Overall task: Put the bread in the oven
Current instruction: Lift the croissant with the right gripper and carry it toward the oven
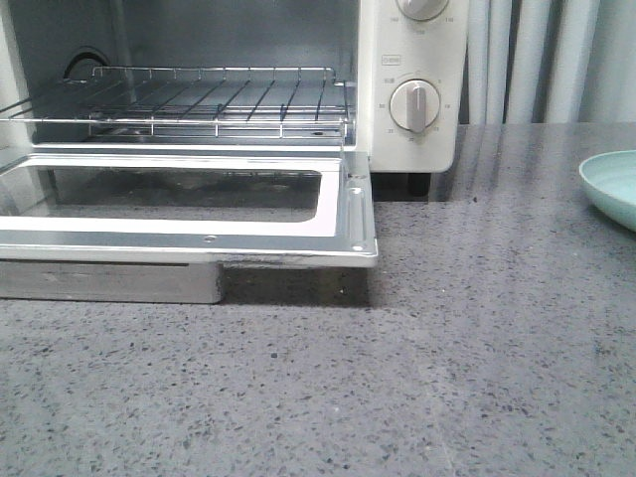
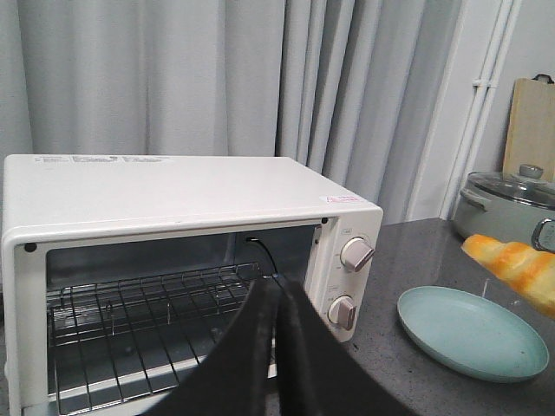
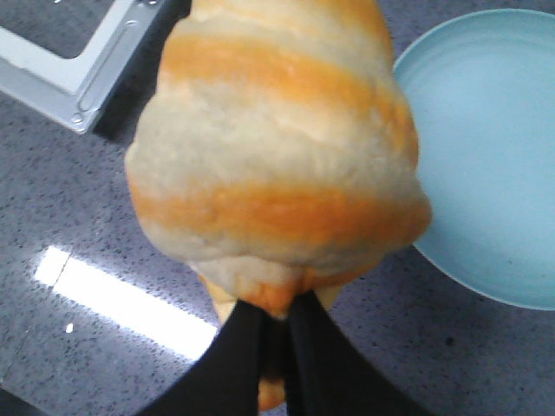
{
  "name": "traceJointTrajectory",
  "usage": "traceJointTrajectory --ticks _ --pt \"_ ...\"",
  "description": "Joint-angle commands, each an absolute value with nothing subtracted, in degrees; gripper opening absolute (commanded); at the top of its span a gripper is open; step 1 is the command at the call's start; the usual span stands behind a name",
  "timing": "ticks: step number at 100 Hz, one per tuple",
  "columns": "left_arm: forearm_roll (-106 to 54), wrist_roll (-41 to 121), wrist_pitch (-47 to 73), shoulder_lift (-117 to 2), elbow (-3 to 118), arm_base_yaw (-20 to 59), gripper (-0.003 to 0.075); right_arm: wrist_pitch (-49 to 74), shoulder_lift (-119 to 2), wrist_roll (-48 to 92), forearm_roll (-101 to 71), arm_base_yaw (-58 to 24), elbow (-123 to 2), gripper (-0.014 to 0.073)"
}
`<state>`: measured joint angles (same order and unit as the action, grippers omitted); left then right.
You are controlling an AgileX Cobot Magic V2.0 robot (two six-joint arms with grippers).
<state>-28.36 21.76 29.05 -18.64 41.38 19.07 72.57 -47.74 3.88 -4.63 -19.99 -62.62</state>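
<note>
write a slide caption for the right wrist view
Right gripper holding the bread above the counter, between plate and open oven door.

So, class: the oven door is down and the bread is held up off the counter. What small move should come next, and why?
Probably carry the bread toward the oven: the right gripper holds it above the counter, beside the plate, and the rack sits bare behind the lowered door.
</note>
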Motion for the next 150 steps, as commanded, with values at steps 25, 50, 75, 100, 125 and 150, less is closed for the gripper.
traceJointTrajectory --ticks 25,50,75,100,125,150 --pt "-29.94 21.16 25.24 -19.3 43.18 19.31 -0.0021 74.13 -54.6 4.53 -5.08 -29.3 -64.58 -0.0068" --pt "-29.94 21.16 25.24 -19.3 43.18 19.31 -0.0021 70.32 -61.6 5.99 -5.08 -36.27 -65.01 -0.0068" --pt "-29.94 21.16 25.24 -19.3 43.18 19.31 -0.0021 68.31 -69.69 7.74 -2.89 -43.26 -72.26 -0.0068" --pt "-29.39 21.16 25.33 -19.3 43.18 19.31 -0.0021 67.19 -77.27 8.16 7.18 -47.99 -80.59 -0.0068" --pt "-29.39 21.16 25.46 -19.3 43.18 19.31 -0.0021 63.08 -82.12 8.16 18.2 -53.36 -84.11 -0.0068" --pt "-29.39 21.16 26.36 -19.3 43.18 19.31 -0.0021 53.79 -84.92 8.16 22.95 -53.85 -84.08 -0.0068"
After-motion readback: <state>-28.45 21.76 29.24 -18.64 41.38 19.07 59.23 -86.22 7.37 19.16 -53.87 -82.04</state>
